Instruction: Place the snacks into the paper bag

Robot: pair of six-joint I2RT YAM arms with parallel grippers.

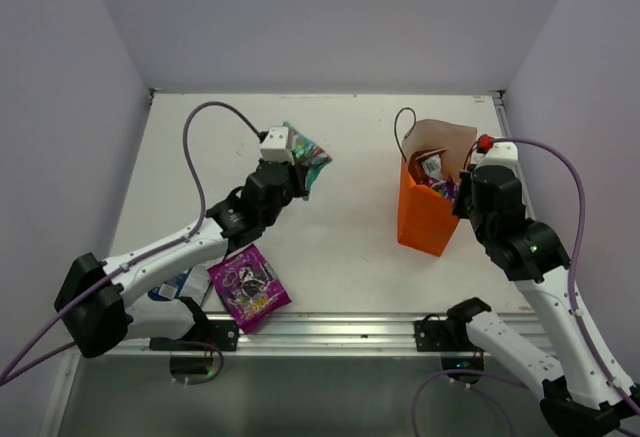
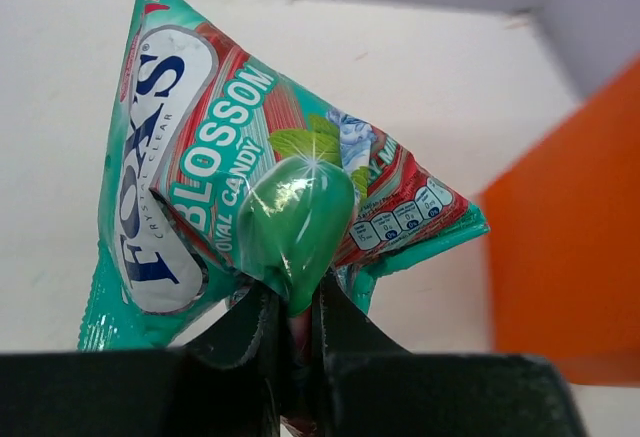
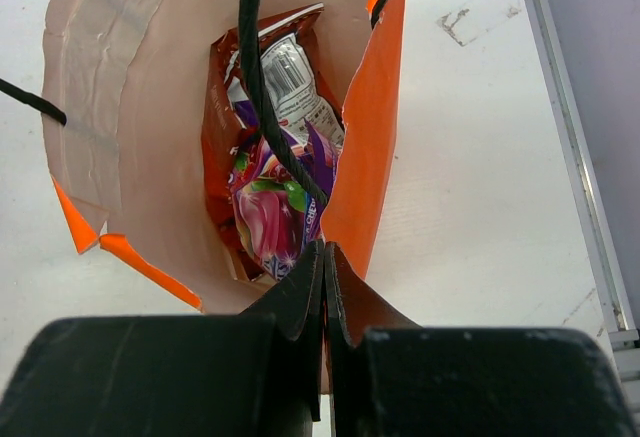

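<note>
Teal-pink packet [image 2: 250, 157] pinched by its lower edge in the left tool [image 2: 295, 302], whose jaws are drawn narrow on the foil. The packet stands away from the fingers, its long axis running outward from the grip, and it is clear of the bench [image 1: 350, 257].

The paper bag [image 1: 425, 219] stands upright to the robot's right of this packet, with a stretch of bare bench between them. In the left wrist view its orange wall fills the right margin. Its mouth faces upward. The carry is therefore judged to run sideways to the right and above the rim, and the packet should then enter lengthwise, narrow end down.

The right tool [image 3: 323, 257] is fully closed at the near rim of the bag. It appears to pinch the paper or the dark cord there, which of the two cannot be told, and so steadies the mouth. The right arm is the nearer to the bag, but only the left arm carries a snack.

Inside the bag lie the red-and-silver chip bag [image 3: 290, 87] and the magenta packet [image 3: 268, 222]. The purple packet [image 1: 248, 285] and the blue-and-white packet [image 1: 180, 285] lie flat on the bench near the left arm's base. The task is judged about half done.
</note>
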